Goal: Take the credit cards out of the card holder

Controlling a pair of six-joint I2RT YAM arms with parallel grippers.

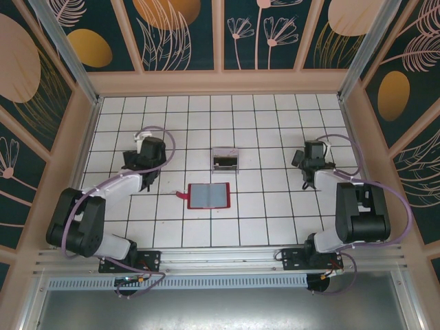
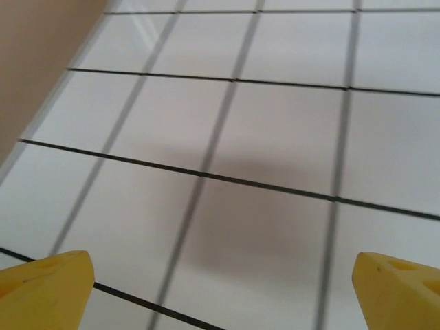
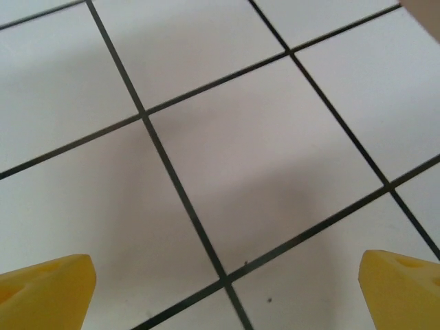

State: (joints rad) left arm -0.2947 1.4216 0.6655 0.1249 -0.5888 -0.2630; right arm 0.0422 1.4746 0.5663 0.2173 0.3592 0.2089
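Observation:
The card holder [image 1: 208, 196] lies open and flat on the white tiles at the table's middle, red edge and tab on the left, grey inner side up. The credit cards are hidden; I cannot make them out apart from the grey inside. My left gripper [image 1: 142, 159] hovers well to the holder's left. My right gripper [image 1: 311, 159] hovers well to its right. In the left wrist view the left gripper [image 2: 223, 289] is open, its yellow fingertips [image 2: 48, 285] far apart over bare tile. The right gripper [image 3: 227, 292] is open too, with tile between its fingertips [image 3: 402, 285].
A small clear plastic box [image 1: 225, 159] stands just behind the holder, something dark inside it. Wooden walls [image 1: 220, 81] fence the tiled table on three sides. The left wall [image 2: 34, 62] shows close by in the left wrist view.

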